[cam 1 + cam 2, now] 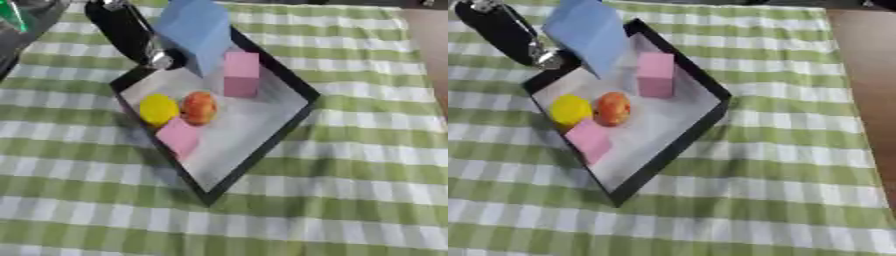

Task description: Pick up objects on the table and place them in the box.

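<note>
I see one black-walled box (262,146) with a pale floor, set askew on the green-and-white checked cloth (350,200) that covers the counter; inside it I count four small things: two pink blocks, one standing upright (241,74) toward the far wall and one lying flat (179,136) near the left wall, plus one yellow round piece (158,109) and one orange-red round fruit (199,107) touching side by side between them; one blue block (199,31) hangs tilted over the box's far corner, beside my left hand (131,31), which comes in from the upper left as a dark shape with a silver joint; I cannot tell how its fingers stand; I can read no writing or labels anywhere.
</note>
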Available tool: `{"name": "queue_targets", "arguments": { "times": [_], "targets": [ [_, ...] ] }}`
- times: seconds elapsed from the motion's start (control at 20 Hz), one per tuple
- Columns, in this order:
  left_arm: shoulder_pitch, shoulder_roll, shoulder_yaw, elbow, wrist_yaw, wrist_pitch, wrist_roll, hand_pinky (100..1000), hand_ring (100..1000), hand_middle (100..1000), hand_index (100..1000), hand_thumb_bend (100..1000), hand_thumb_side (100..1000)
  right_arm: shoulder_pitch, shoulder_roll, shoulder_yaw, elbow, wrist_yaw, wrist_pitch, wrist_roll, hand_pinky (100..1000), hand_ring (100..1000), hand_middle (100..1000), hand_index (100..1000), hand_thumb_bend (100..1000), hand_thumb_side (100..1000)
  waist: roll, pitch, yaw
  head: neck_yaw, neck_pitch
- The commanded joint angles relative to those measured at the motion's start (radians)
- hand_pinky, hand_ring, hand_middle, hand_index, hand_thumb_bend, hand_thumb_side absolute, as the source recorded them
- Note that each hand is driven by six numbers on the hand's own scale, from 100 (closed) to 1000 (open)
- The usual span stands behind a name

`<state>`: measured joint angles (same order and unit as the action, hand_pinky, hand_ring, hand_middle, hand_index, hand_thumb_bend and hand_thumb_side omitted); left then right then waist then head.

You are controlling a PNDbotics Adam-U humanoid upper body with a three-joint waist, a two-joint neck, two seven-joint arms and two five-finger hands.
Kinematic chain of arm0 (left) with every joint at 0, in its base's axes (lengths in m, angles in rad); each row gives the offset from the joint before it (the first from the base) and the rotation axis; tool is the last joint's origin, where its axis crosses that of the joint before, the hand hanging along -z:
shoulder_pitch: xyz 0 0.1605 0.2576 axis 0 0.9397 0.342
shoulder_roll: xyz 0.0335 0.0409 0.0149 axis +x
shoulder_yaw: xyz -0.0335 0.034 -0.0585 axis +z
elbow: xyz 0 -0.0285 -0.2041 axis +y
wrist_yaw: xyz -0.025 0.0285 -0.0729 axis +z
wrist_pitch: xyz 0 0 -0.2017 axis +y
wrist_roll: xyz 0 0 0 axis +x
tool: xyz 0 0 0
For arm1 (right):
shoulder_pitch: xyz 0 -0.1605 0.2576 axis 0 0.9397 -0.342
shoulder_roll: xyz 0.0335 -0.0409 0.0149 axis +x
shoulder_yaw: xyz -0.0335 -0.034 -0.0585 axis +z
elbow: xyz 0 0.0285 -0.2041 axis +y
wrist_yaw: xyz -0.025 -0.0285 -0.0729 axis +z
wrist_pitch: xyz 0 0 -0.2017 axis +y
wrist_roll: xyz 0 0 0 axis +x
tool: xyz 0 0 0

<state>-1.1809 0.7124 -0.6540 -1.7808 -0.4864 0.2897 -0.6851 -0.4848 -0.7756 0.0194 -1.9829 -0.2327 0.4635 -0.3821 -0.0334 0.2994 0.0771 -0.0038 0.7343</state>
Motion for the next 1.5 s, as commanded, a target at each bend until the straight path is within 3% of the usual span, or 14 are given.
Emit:
{"name": "queue_targets", "arguments": {
  "times": [0.05,0.45,0.65,0.75,0.85,1.2,1.35,1.45,1.5],
  "targets": [
    [-0.026,-0.026,-0.018,0.037,-0.027,-0.02,-0.016,745,627,535,606,416,100,-0.014,-0.028,-0.012,-0.017,0.003,-0.002,0.0,809,654,670,779,468,287,0.013,-0.042,-0.002,0.006,-0.002],
    [0.001,-0.094,-0.053,0.182,-0.072,-0.085,-0.012,779,679,598,673,475,100,-0.015,-0.025,-0.01,-0.017,0.0,-0.002,-0.003,809,653,670,779,469,287,0.015,-0.037,-0.009,0.015,-0.004],
    [0.007,-0.099,-0.06,0.202,-0.064,-0.113,-0.023,854,788,741,805,613,100,-0.014,-0.024,-0.011,-0.017,-0.001,-0.003,-0.005,809,653,670,779,469,287,0.016,-0.037,-0.009,0.016,-0.006],
    [0.007,-0.099,-0.057,0.204,-0.064,-0.125,-0.034,904,863,830,874,704,217,-0.014,-0.023,-0.013,-0.017,-0.001,-0.004,-0.007,809,654,670,779,468,287,0.015,-0.038,-0.008,0.017,-0.006],
    [0.007,-0.098,-0.048,0.204,-0.07,-0.136,-0.041,934,894,864,911,811,413,-0.013,-0.023,-0.015,-0.017,-0.002,-0.005,-0.01,809,654,671,779,466,288,0.014,-0.039,-0.008,0.018,-0.005],
    [0.013,-0.083,-0.027,0.199,-0.09,-0.18,-0.075,944,912,883,953,918,652,-0.013,-0.023,-0.018,-0.017,-0.005,-0.005,-0.016,809,654,671,779,463,288,0.01,-0.041,-0.006,0.019,-0.004],
    [0.017,-0.058,0.016,0.194,-0.061,-0.186,-0.066,927,897,870,948,852,674,-0.012,-0.024,-0.02,-0.017,-0.006,-0.004,-0.018,809,654,671,779,463,288,0.008,-0.044,-0.004,0.013,0.002],
    [0.019,-0.039,0.052,0.197,-0.04,-0.167,-0.034,898,870,844,918,717,658,-0.011,-0.024,-0.02,-0.017,-0.006,-0.004,-0.018,809,654,671,779,464,288,0.006,-0.046,-0.003,0.009,0.003],
    [0.02,-0.029,0.068,0.197,-0.029,-0.152,-0.013,893,864,837,909,703,662,-0.01,-0.024,-0.02,-0.017,-0.006,-0.004,-0.019,809,654,671,779,463,288,0.006,-0.046,-0.003,0.008,0.004]
  ]
}}
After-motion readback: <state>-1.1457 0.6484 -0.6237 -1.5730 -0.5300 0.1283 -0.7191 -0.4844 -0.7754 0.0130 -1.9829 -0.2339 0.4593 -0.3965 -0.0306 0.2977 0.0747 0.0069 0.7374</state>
